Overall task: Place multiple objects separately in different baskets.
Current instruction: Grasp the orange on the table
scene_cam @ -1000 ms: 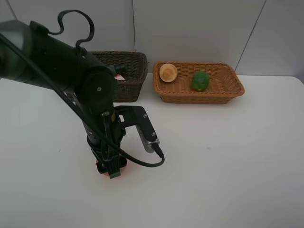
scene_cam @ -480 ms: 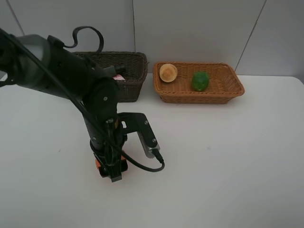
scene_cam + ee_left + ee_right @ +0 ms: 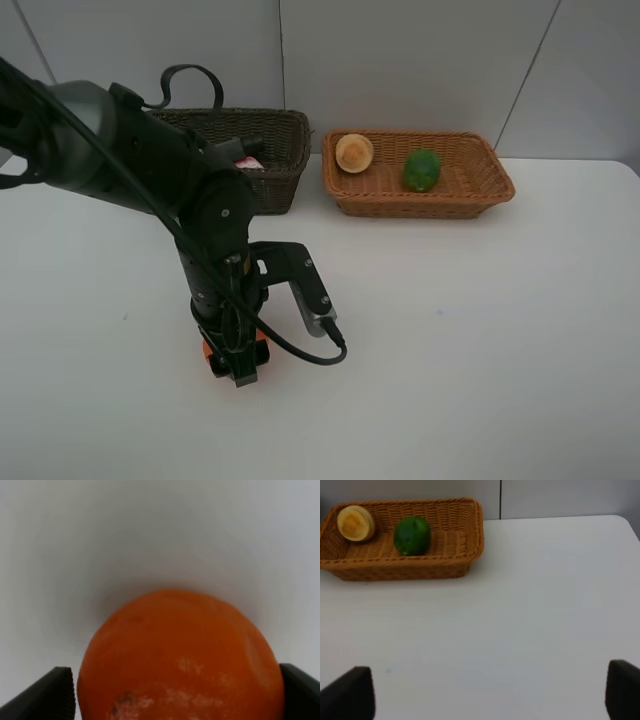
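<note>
Presently, in the high view, the left claw (image 3: 238, 362) stands low on the near-left bench (image 3: 480, 360), astride the orange tangerine (image 3: 212, 352). The dark basket (image 3: 285, 165) and tan basket (image 3: 470, 195) sit far, the tan one holding a lime (image 3: 421, 170) and a peach (image 3: 354, 152).

Left wrist view: jaws apart, flanking the tangerine (image 3: 180, 655), not yet gripping. Judgement: pick step; closing comes next.

Right wrist view: right claw (image 3: 485, 695) apart, empty, over open bench.

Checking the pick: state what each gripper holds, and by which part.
Nothing is held yet. The open left gripper straddles the tangerine on the table, fingers beside its widest part. The right gripper is open, empty.
</note>
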Robot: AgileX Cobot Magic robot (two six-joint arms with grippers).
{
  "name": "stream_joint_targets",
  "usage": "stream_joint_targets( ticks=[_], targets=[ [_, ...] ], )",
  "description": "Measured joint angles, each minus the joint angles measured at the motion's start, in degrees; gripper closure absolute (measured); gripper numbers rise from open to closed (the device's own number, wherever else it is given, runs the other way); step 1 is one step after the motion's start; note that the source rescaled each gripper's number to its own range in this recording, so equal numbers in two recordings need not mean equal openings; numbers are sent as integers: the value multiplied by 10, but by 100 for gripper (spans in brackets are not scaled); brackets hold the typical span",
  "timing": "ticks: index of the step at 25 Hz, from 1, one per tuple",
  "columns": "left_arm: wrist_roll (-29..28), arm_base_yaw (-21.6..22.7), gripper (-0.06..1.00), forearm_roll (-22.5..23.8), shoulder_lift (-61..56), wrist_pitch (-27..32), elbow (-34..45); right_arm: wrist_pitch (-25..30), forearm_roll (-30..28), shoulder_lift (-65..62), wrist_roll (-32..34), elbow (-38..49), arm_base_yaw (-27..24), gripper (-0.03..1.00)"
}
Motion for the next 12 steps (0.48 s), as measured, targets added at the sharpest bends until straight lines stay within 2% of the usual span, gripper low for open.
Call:
stream_joint_targets(
  ticks=[5,8,12],
  targets=[
    [0,0,-4,0,0,0,0,0,0,0,0,0,0,-3],
    [0,0,3,0,0,1,0,0,0,0,0,0,0,-3],
    [0,0,3,1,0,1,0,0,0,0,0,0,0,-3]
  ],
)
